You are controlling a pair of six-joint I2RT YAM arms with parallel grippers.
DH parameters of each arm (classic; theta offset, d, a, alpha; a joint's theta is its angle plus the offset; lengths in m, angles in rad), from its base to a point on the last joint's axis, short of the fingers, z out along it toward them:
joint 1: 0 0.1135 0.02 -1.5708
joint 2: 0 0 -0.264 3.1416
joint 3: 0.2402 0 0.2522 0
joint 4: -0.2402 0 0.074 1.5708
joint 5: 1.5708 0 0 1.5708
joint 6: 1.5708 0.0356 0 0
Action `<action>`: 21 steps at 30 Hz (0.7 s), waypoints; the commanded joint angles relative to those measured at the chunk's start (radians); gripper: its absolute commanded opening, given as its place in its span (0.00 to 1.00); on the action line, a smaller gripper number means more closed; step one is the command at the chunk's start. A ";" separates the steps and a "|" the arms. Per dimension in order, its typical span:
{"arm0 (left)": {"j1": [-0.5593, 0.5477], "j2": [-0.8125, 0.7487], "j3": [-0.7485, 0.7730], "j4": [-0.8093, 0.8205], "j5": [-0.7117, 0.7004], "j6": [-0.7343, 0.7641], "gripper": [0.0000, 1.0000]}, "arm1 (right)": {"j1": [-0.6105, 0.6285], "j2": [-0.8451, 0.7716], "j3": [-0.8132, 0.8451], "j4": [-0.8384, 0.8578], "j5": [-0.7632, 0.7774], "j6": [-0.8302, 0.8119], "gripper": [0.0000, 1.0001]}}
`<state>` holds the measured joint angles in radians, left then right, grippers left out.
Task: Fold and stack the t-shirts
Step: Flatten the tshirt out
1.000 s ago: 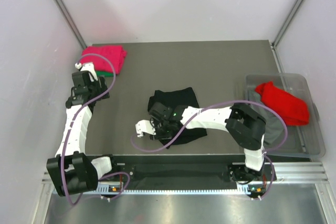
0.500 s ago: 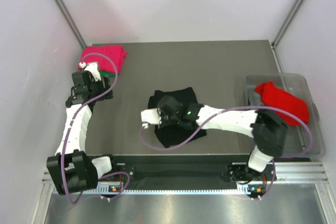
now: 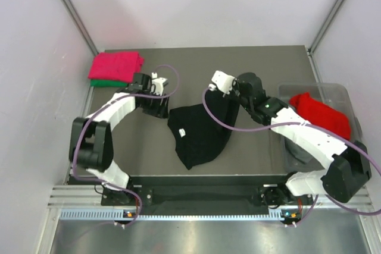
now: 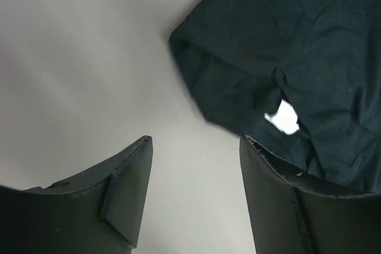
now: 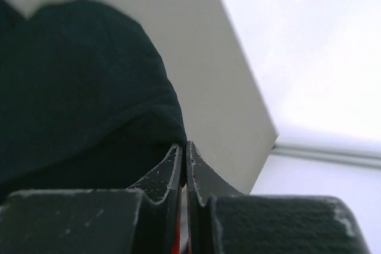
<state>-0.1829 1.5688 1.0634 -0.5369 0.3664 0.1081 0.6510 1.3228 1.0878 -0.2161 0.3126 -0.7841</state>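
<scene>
The black t-shirt (image 3: 199,132) lies mid-table, drawn out into a long slanted shape, its small white tag (image 3: 183,132) facing up near the left side. A second ago it was a bunched heap in about the same spot. Its far right corner is lifted to my right pincer (image 3: 219,90), which is pinched tight on that cloth. In the right wrist view the two fingers (image 5: 172,168) press flat together with the dark fabric (image 5: 77,87) running up to their tips. A second ago this pincer was at the near left of the heap, so it has swung across to the far right.

My left pincer (image 3: 158,105) hangs just beside the shirt's far left edge, jaws apart with nothing between them. The left wrist view shows bare table (image 4: 89,57) in the gap, with the shirt (image 4: 297,57) and its tag (image 4: 283,117) to the right. Earlier this arm was over at the pink-red shirt (image 3: 116,63), which rests on a green shirt (image 3: 104,82) in the far left corner.

At the right, the clear bin (image 3: 333,87) holds a red shirt (image 3: 321,114) and a grey shirt (image 3: 300,150), both lying as before
</scene>
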 commanded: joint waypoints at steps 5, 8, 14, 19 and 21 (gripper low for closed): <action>-0.027 0.246 0.179 -0.040 0.029 -0.015 0.60 | -0.122 -0.114 -0.114 0.023 -0.055 0.091 0.00; -0.036 0.303 0.202 -0.057 0.042 -0.021 0.57 | -0.143 -0.137 -0.135 0.017 -0.070 0.100 0.00; -0.069 0.356 0.210 -0.075 0.048 -0.008 0.46 | -0.154 -0.140 -0.167 0.023 -0.078 0.128 0.00; -0.081 0.375 0.225 -0.100 0.092 0.004 0.28 | -0.186 -0.134 -0.169 0.024 -0.101 0.161 0.00; -0.081 0.370 0.224 -0.104 0.088 0.005 0.00 | -0.197 -0.131 -0.160 0.021 -0.106 0.167 0.00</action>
<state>-0.2592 1.9259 1.2755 -0.5934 0.4282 0.0929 0.4820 1.2102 0.9047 -0.2310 0.2214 -0.6518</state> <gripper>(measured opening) 0.136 0.010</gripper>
